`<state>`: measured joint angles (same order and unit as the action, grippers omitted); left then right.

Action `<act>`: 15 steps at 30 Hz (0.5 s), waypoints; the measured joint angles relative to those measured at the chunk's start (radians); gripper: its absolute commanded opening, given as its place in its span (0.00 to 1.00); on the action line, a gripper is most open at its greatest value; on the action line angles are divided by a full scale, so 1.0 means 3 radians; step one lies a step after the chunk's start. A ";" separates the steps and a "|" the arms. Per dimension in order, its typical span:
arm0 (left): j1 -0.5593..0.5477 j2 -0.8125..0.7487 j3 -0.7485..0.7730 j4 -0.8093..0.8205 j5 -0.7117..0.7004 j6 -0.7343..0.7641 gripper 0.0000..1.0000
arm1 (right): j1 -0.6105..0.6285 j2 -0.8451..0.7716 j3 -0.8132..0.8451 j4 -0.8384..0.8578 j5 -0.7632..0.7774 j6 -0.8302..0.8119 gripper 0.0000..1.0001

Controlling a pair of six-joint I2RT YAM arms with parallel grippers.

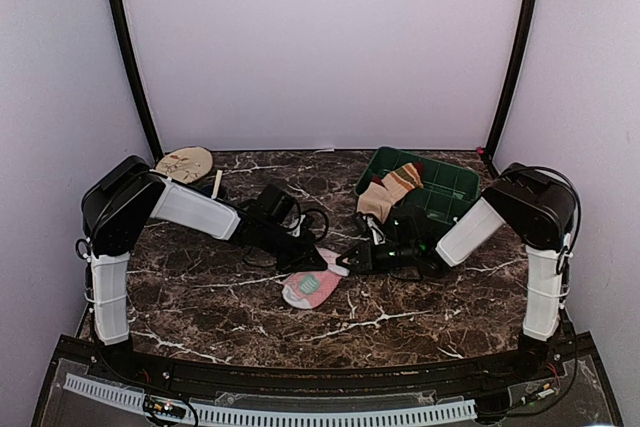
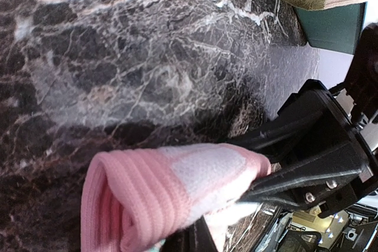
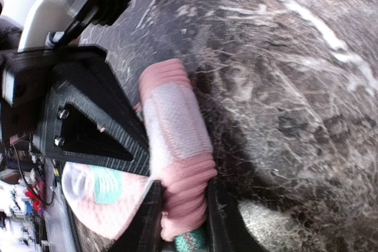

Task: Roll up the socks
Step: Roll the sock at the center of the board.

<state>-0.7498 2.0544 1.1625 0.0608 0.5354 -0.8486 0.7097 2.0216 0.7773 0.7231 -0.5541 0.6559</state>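
Observation:
The pink sock (image 1: pixel 312 287) lies on the marble table (image 1: pixel 200 297) in the middle, its cuff end rolled up into a thick fold (image 2: pixel 165 187). My left gripper (image 1: pixel 325 259) is shut on that rolled end from the left. My right gripper (image 3: pixel 183 199) comes from the right, and its two fingers squeeze the ribbed pink cuff (image 3: pixel 183 187) between them. A mint-green patch (image 3: pixel 106 184) shows on the flat part of the sock. The tan striped sock (image 1: pixel 390 190) hangs over the near left corner of the green tray (image 1: pixel 450 182), away from both grippers.
A round wooden piece (image 1: pixel 183 162) lies at the back left of the table. The green tray stands at the back right, just behind my right arm. The two grippers sit nearly tip to tip over the sock.

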 measured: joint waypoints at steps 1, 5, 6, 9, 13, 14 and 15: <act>0.0000 0.0000 0.0000 0.0000 0.0003 0.0000 0.00 | 0.0000 0.0000 -0.0004 0.0001 0.0000 -0.0011 0.06; 0.0003 0.0000 0.0000 0.0000 0.0009 -0.0001 0.00 | 0.0000 -0.0006 -0.0018 -0.0018 0.0004 0.0024 0.00; 0.0004 0.0000 0.0000 0.0000 0.0011 -0.0001 0.00 | 0.0000 -0.0010 -0.0019 -0.0027 0.0011 0.0022 0.00; 0.0004 0.0000 0.0000 0.0000 0.0013 -0.0003 0.00 | 0.0014 -0.0047 -0.0022 -0.0093 0.0065 -0.0003 0.00; 0.0004 -0.0003 0.0000 -0.0001 0.0014 -0.0004 0.00 | 0.0084 -0.0175 -0.0022 -0.0318 0.0261 -0.0106 0.00; 0.0004 -0.0005 0.0000 -0.0003 0.0014 -0.0005 0.00 | 0.0116 -0.0220 -0.0022 -0.0394 0.0346 -0.0145 0.00; 0.0004 -0.0009 0.0000 -0.0008 0.0013 -0.0008 0.00 | 0.0153 -0.0267 -0.0020 -0.0472 0.0437 -0.0186 0.00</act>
<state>-0.7486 2.0518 1.1625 0.0586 0.5392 -0.8509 0.7555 1.9415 0.7712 0.5816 -0.4229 0.6003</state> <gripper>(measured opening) 0.019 0.068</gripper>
